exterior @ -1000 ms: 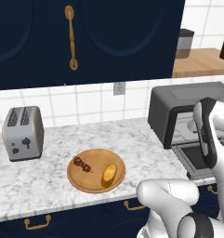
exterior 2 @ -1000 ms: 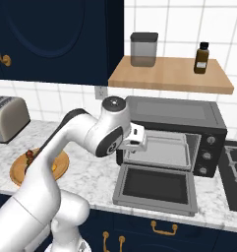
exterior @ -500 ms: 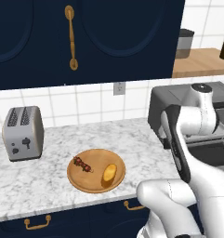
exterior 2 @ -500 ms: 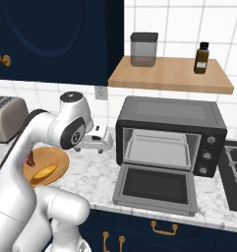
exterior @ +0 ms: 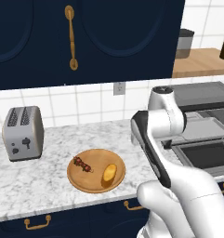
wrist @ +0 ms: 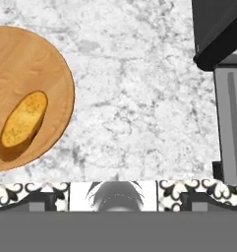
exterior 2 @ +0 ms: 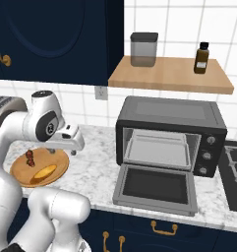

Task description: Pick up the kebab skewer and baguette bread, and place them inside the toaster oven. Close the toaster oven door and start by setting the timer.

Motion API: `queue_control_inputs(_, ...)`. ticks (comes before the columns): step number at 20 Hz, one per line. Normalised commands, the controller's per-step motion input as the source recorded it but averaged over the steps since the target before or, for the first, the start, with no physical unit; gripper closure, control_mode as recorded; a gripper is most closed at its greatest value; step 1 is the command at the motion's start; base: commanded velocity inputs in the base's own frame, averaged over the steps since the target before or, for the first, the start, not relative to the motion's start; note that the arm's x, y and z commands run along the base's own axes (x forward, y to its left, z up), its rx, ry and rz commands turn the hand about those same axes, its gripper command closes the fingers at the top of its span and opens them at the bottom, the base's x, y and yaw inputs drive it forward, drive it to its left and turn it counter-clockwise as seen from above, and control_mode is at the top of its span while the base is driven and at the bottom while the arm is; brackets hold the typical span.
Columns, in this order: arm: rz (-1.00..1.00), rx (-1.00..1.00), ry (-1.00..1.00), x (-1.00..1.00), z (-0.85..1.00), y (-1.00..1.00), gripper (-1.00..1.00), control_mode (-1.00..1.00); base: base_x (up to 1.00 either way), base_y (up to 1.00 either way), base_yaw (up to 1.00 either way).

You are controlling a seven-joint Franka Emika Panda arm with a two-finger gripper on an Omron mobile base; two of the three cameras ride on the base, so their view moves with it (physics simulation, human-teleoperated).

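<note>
A round wooden plate (exterior: 95, 185) on the marble counter carries the kebab skewer (exterior: 82, 164) on its left and the golden baguette bread (exterior: 109, 173) on its right. In the right base view my gripper (exterior 2: 66, 150) hovers just above the counter by the plate's (exterior 2: 57, 162) right rim, its fingers pointing down. The hand view looks straight down on the bare counter, with the baguette (wrist: 24, 120) off to the left, and the jaws stand wide apart and open with nothing between them. To the right stands the toaster oven (exterior 2: 169, 110), with its door (exterior 2: 157, 184) dropped flat and a tray on the rack inside.
A silver two-slot toaster (exterior: 23, 132) stands at the counter's left. A wooden shelf (exterior 2: 171, 76) above the oven holds a jar (exterior 2: 143, 49) and a dark bottle (exterior 2: 201, 58). A stove (exterior 2: 235, 172) adjoins the oven on the right. Dark cabinets hang overhead.
The arm has swung left, away from the oven's open front, bringing the hand over the counter beside the plate. The jaws stayed open. Plate, food and oven have not moved.
</note>
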Motion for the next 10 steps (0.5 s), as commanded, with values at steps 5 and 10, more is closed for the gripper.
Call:
queue_control_inputs(5, 0.0, 0.06, 0.05, 0.02, -0.26, 0.48, -1.0, -1.0, 0.0, 0.0, 0.0)
queue_control_inputs(10, 0.0, 0.0, 0.07, 0.15, -0.23, 0.51, -1.0, -1.0, 0.0, 0.0, 0.0)
